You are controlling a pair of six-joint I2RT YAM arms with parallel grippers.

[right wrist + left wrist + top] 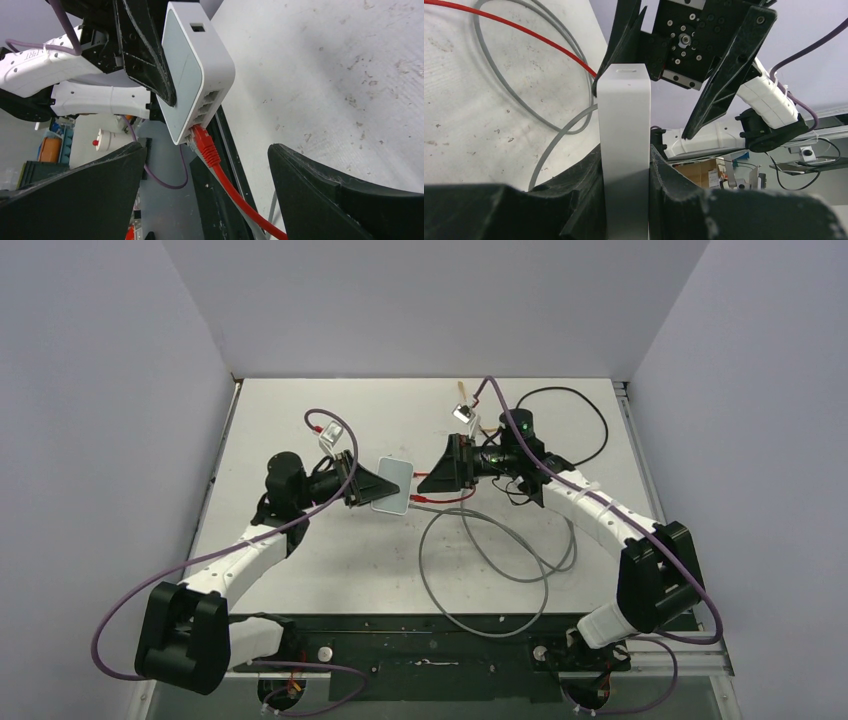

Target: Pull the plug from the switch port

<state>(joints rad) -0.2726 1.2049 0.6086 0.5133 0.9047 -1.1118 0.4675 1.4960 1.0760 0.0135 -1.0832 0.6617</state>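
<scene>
Plain pale lilac walls (430,310) on three sides; scuffed white table (380,570)

The small grey-white box (393,484) is clamped by the left gripper (375,485). A red plug (418,502) is seen at its near right corner, just beside the right gripper (428,481).
</scene>
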